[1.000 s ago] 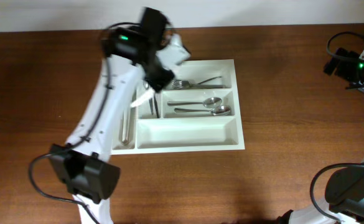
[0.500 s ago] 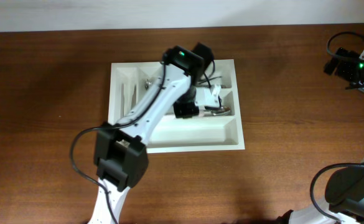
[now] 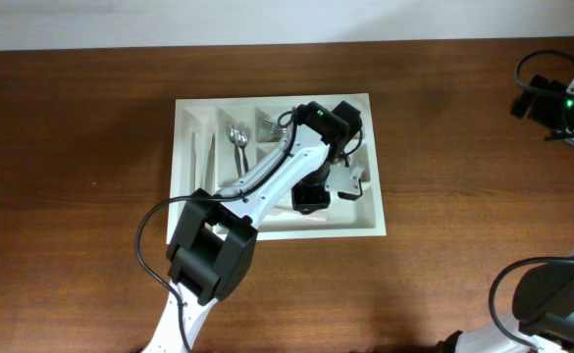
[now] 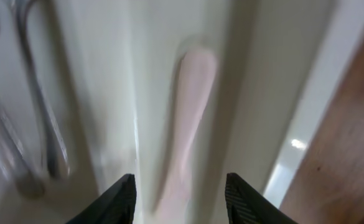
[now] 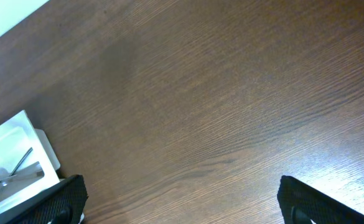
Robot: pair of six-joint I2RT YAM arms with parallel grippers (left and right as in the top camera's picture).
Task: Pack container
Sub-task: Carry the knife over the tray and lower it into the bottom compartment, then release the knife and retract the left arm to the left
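The container (image 3: pixel 182 196) is a white cutlery tray in the middle of the table, with spoons (image 3: pixel 235 137) and forks (image 3: pixel 270 123) in its back compartments. My left gripper (image 3: pixel 348 178) hangs low over the tray's right part. In the left wrist view its jaws (image 4: pixel 178 180) stand apart over a pale utensil (image 4: pixel 191 112) that lies loose on the tray floor, next to the outer wall. Spoon handles (image 4: pixel 42 124) lie one compartment over. My right gripper (image 5: pixel 182 208) is open over bare wood at the far right, holding nothing.
A knife (image 3: pixel 210 172) lies in the tray's narrow left compartment. The right arm (image 3: pixel 561 103) sits at the table's far right edge, and a corner of the tray (image 5: pixel 14 149) shows in its wrist view. Brown wood surrounds the tray.
My left arm swung from the tray's back left corner across to its right part, carrying a pale utensil. Its jaws have parted, and the utensil now lies in the tray. The right arm is still.
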